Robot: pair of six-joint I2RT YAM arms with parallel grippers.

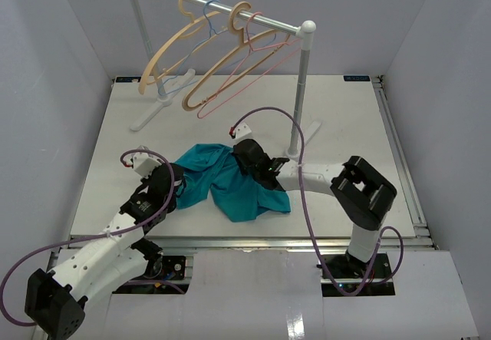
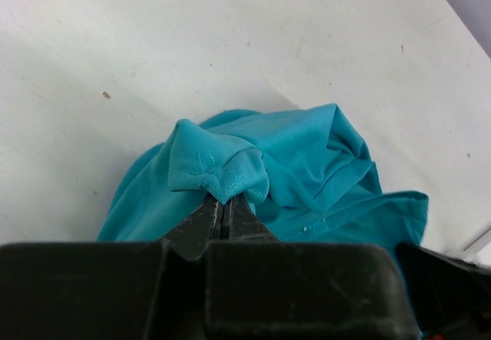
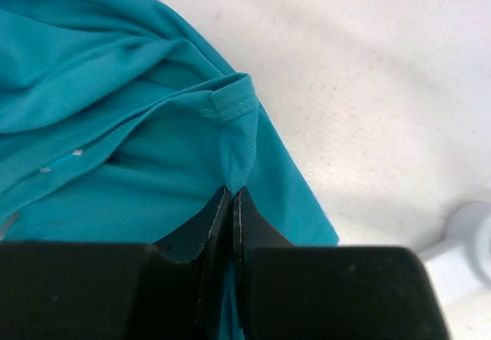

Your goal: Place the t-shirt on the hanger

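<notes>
White bench (image 1: 345,117): your left fingers (image 2: 201,221), right fingers (image 3: 219,219) pinch thin t-shirt (image 1: 230,185) folds; lifting toward hanger (image 1: 253,77) at 12 o'clock risks slippage.

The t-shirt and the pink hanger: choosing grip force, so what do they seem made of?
The t-shirt: soft teal knit, perhaps synthetic mesh; matte, with fine pinholes and limp folds. The pink hanger: thin, smooth rod, possibly coated wire or plastic; too small to tell.
</notes>
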